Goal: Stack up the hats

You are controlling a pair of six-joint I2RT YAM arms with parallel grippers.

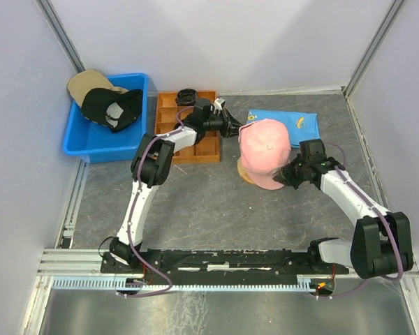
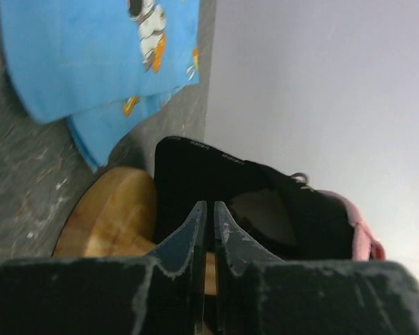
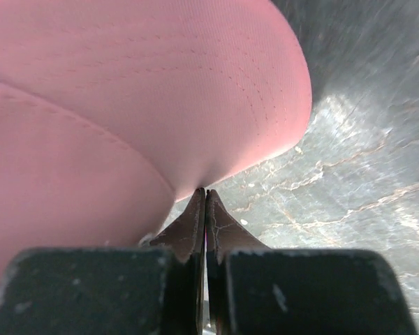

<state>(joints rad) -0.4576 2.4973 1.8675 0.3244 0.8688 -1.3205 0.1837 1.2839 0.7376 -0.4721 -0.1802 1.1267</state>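
A pink hat point(image 1: 264, 143) sits on top of a black hat point(image 2: 216, 183) on a round wooden stand point(image 2: 115, 213) at the table's middle. My left gripper point(image 1: 232, 130) is at the stack's rear, jaws shut on nothing. My right gripper point(image 1: 285, 174) is at the front right, shut on the pink hat's brim point(image 3: 206, 190); pink fabric fills that view point(image 3: 126, 91). A second black hat point(image 1: 112, 108) and a tan hat point(image 1: 84, 82) lie in a blue bin point(image 1: 91, 148) at the back left.
An orange wooden divided tray point(image 1: 195, 150) stands beside the bin, with a black coiled bundle point(image 1: 187, 95) at its far end. A blue cartoon-print cloth point(image 1: 293, 120) lies behind the stack and shows in the left wrist view point(image 2: 91, 49). White walls enclose the table.
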